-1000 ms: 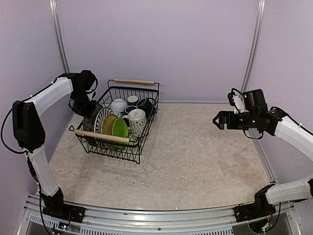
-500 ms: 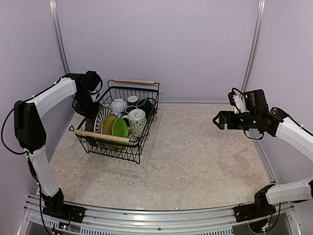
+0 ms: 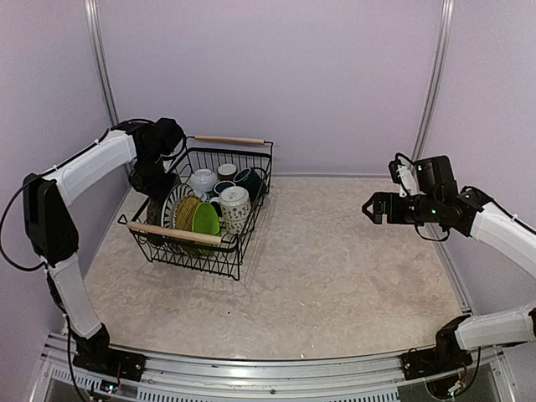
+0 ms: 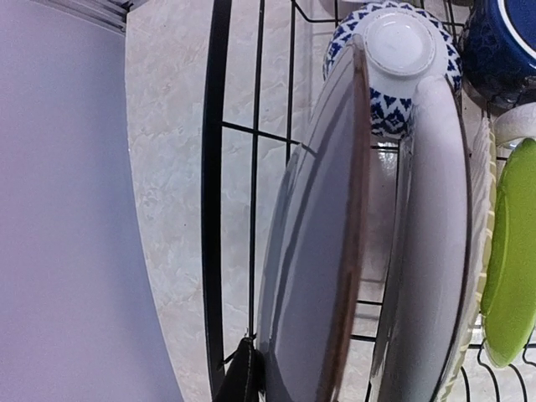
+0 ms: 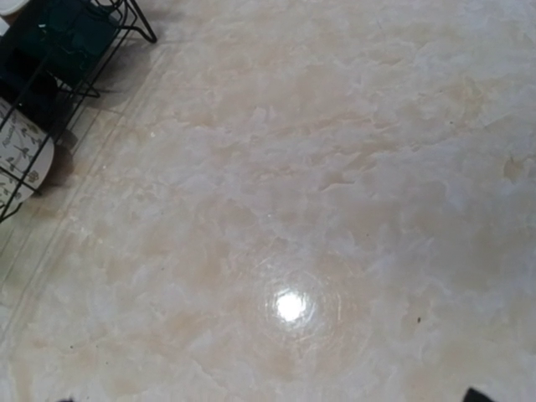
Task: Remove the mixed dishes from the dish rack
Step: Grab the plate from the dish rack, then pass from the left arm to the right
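The black wire dish rack (image 3: 240, 249) stands at the table's back left. In it several plates stand on edge: a grey brown-rimmed plate (image 4: 318, 251) at the left wall, a white one (image 4: 431, 251), a woven yellow one (image 3: 186, 209) and a lime green one (image 3: 205, 219). A patterned white mug (image 3: 235, 205), a blue-white bowl (image 4: 389, 67), a dark mug (image 3: 249, 180) and a small cup (image 3: 226, 170) sit behind them. My left gripper (image 3: 155, 186) is shut on the grey plate's top rim; only one finger (image 4: 241, 377) shows. My right gripper (image 3: 368, 207) hangs open over bare table.
Purple walls close in the left, back and right. The rack's two wooden handles (image 3: 176, 234) cross its near and far ends. The right wrist view shows marbled tabletop with the rack's corner (image 5: 126, 25) at its upper left.
The left arm has shifted a little up and to the right over the rack's left wall, its jaws closing slightly more. The right arm has barely moved.
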